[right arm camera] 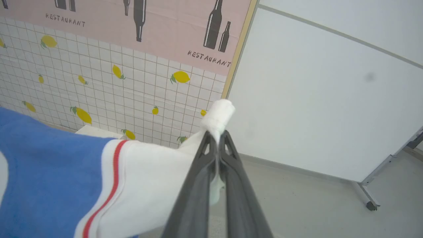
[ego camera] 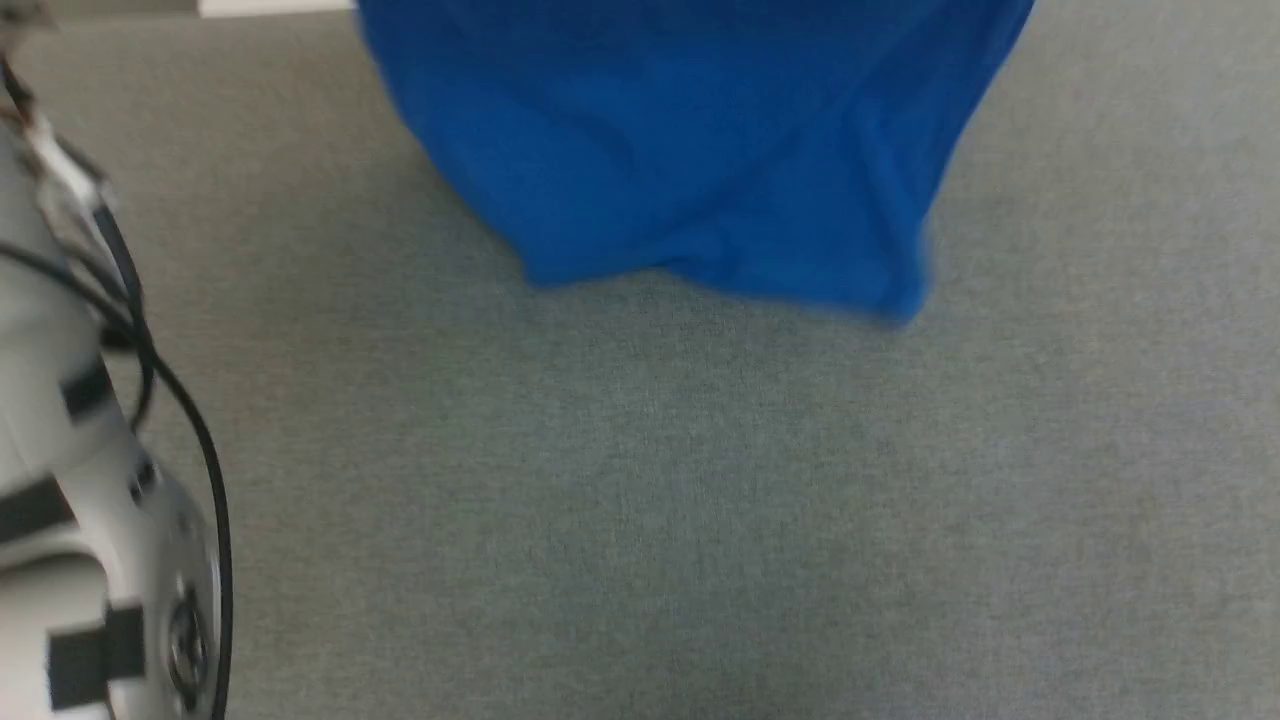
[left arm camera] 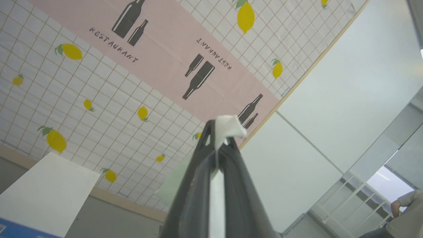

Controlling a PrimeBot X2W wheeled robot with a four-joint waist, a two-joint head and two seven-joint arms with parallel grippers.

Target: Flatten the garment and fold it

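Garment [ego camera: 690, 150] was pinched at two points, one in each pincer, and its blue body draped down toward the grey surface [ego camera: 640, 520]. Head view was blurred, so I could not tell whether the hem touched.

Left pincer [left arm camera: 216, 142]: jaws closed on white cloth of the garment. A small white tuft [left arm camera: 228, 127] stood just past the fingertips, and more white cloth ran back between the fingers toward the wrist. Well beyond the tips was a tiled wall [left arm camera: 109, 109] printed with lemons, crossed by a pink band [left arm camera: 165, 49] with bottle shapes. A white box [left arm camera: 46, 191] lay off to the left of the fingers. Part of a person [left arm camera: 401, 215] sat far to their right.

Right pincer [right arm camera: 217, 135]: jaws closed on the white sleeve, with a rolled tuft just past the tips. The sleeve spread away left of the fingers to a thin red stripe [right arm camera: 114, 178], with the blue body further left. A white panel [right arm camera: 314, 99] stood to the right, well apart.

Pale forearm [ego camera: 70, 480] with black cables [ego camera: 200, 450] showed in the head view.
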